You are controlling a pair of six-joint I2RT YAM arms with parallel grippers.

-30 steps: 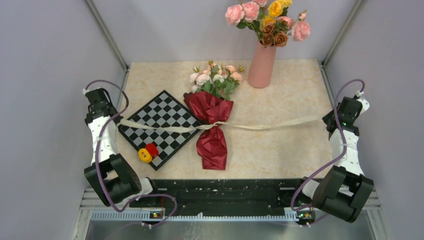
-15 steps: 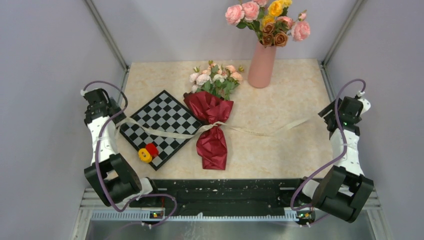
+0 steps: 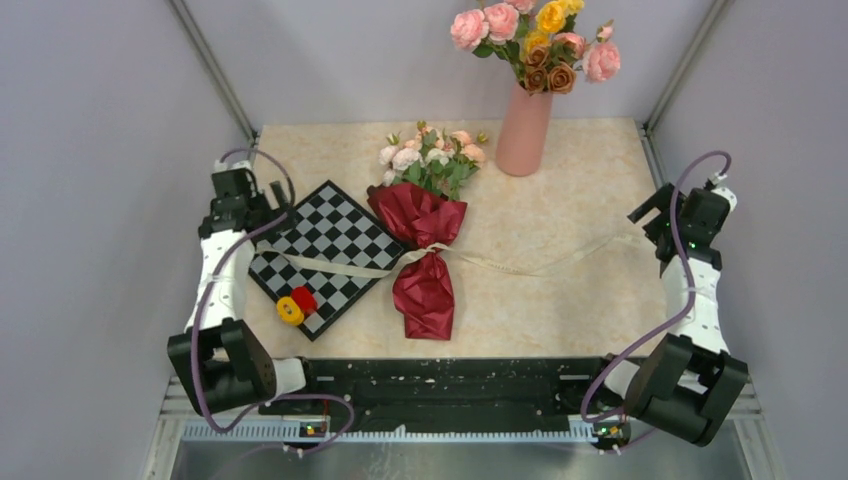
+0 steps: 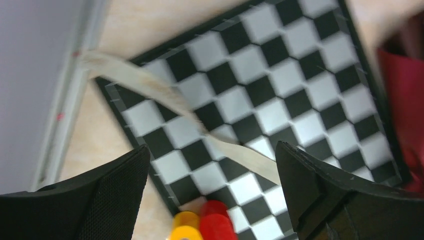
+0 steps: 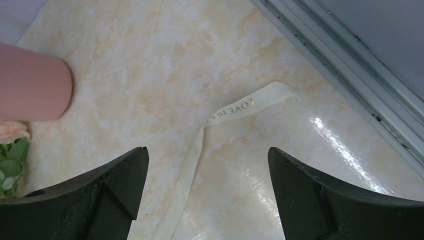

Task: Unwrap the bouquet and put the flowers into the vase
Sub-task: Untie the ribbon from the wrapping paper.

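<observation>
Untying looks like the step in hand. From above, the bouquet [image 3: 425, 240] lies in the middle of the table [image 3: 560, 310], with its flowers [image 3: 430, 155] pointing far, toward the vase [image 3: 523, 130]. The cream ribbon [image 3: 520, 268] lies limp to both sides but crosses the red paper, so I think it is not off yet. Each arm reaches up its own side. The left claw [image 3: 268, 205] is at the far left corner of the chessboard [image 3: 320, 250], and the right claw [image 3: 648, 212] is by the right edge. In the left wrist view, the left claw's fingers are wide apart, holding nothing, above the ribbon on the board. In the right wrist view, the right claw is wide apart too, with the ribbon's end flat on the table below. Next, I think a claw must pull the ribbon away and then open the paper.
</observation>
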